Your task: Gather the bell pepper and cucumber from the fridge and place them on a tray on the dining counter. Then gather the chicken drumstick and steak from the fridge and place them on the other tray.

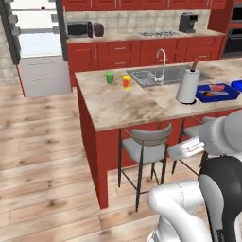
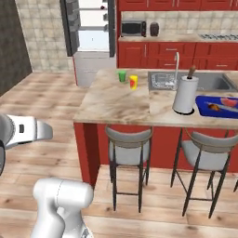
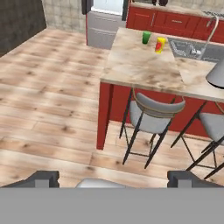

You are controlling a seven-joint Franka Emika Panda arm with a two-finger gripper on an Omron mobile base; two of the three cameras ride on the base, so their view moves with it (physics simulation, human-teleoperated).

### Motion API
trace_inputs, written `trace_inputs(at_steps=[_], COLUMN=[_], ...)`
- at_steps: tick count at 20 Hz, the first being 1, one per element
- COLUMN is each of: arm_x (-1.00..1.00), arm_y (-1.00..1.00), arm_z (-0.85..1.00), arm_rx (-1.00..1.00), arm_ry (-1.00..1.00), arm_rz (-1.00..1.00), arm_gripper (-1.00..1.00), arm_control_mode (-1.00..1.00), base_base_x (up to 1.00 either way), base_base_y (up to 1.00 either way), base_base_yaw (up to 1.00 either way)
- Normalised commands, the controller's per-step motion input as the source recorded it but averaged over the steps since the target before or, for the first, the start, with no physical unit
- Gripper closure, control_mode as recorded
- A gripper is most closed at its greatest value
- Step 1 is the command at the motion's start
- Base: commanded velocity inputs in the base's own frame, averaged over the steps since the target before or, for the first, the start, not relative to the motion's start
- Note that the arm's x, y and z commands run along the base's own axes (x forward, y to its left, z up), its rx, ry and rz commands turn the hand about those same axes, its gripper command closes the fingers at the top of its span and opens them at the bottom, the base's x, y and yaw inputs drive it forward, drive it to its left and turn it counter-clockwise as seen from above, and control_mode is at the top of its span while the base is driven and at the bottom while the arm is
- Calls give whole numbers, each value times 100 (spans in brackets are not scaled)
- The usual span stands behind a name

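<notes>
My gripper is open and holds nothing; its two dark tips stand wide apart above the wooden floor, well short of the dining counter. The fridge stands open at the far end of the room, past the counter's left end. A small red spot on its top shelf looks like the bell pepper. On the counter's right end lies a blue tray with a brown-orange lump and a pinkish-red piece, too small to name for certain. The edge of a second blue tray shows to the right of it. The cucumber is hidden.
Two grey-seated stools stand under the counter's near edge. A paper towel roll, a green cup, a yellow cup and the sink faucet sit on the counter. Open wooden floor leads left toward the fridge.
</notes>
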Motion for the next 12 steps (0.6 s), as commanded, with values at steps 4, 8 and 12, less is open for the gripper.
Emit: trace_inputs(at_steps=[4,8,12], arm_x=[0,0,0], arm_y=[0,0,0], arm_z=[0,0,0], arm_rx=[0,0,0], arm_ry=[0,0,0], arm_rz=[0,0,0], arm_gripper=[-100,-100,-100], arm_control_mode=[100,100,100], base_base_x=[39,61,74], base_base_y=[100,100,100], base_base_yaw=[-10,-12,-14])
